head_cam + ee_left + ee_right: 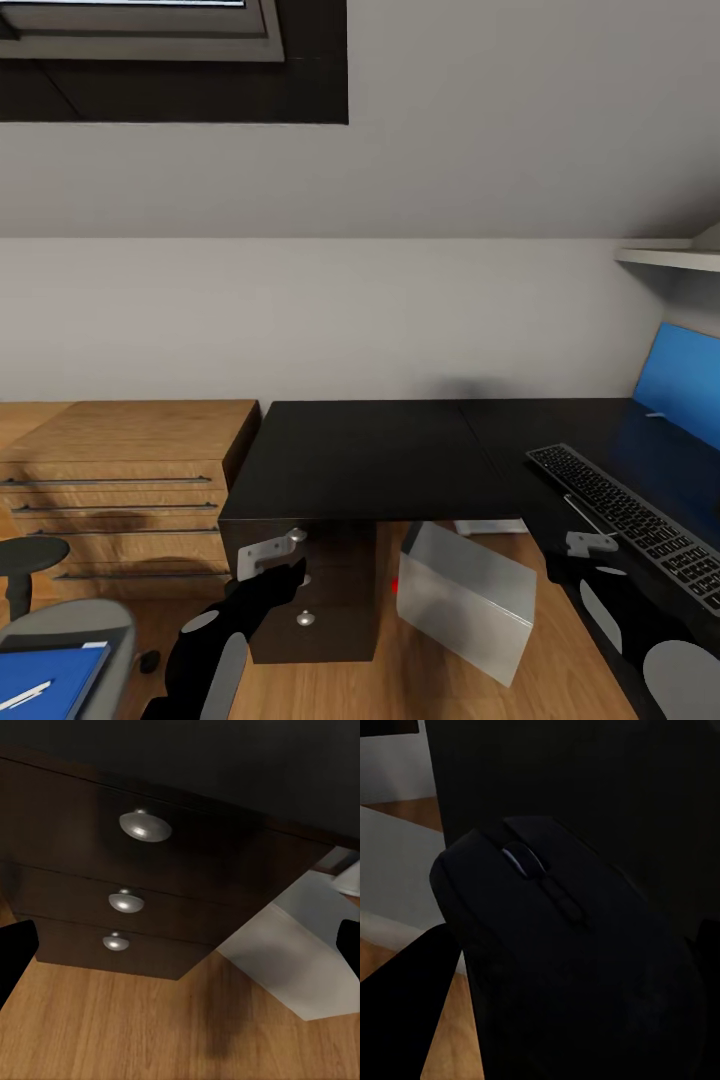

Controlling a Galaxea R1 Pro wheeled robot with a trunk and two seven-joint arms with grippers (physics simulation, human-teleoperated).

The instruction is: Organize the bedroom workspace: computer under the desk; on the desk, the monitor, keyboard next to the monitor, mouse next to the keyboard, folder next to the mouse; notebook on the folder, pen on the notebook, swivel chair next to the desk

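Observation:
The black mouse sits between the fingers of my right gripper, which is shut on it just over the front edge of the glossy black desk. The dark keyboard lies on the desk's right wing. Tilted on the floor under the desk is the pale computer. My left gripper is open, facing the desk's knobbed drawers. At the bottom left, the swivel chair carries the blue folder with the white pen on it. The notebook is out of view.
A light wooden drawer unit stands left of the desk against the wall. The blue monitor screen and a white shelf are at the right. Wooden floor runs in front of the drawers.

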